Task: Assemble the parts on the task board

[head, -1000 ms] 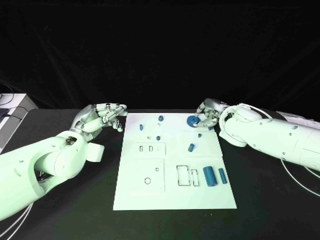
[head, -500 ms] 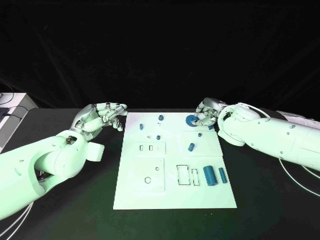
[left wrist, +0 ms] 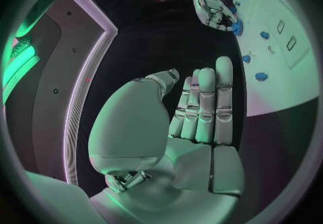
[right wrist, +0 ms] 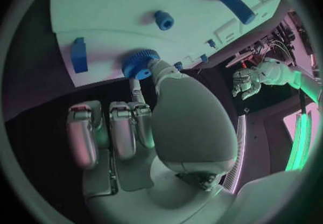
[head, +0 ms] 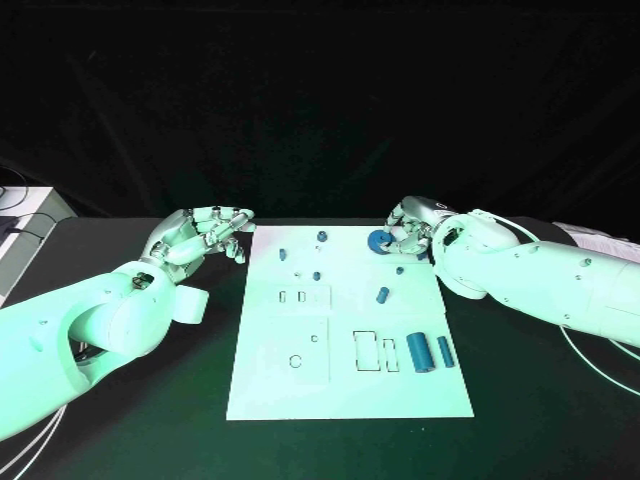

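On the task board point(head: 349, 380), two blue cylinders point(head: 428, 352) lie nearest. At its far right corner, the right hand point(head: 410, 228) pinches a ribbed blue disc point(head: 384, 241), seemingly light, rigid; grip its rim. Beyond the far left edge, left hand point(head: 205, 235) hovers, fingers point(left wrist: 205, 105) straight, empty.

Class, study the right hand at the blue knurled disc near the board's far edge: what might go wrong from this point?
1. The right hand touches the blue disc with only a fingertip or two, so it may slip or skid.
2. The disc sits at the task board's far edge; a push might send it off.
3. The left hand hovers beside the board, not steadying it.
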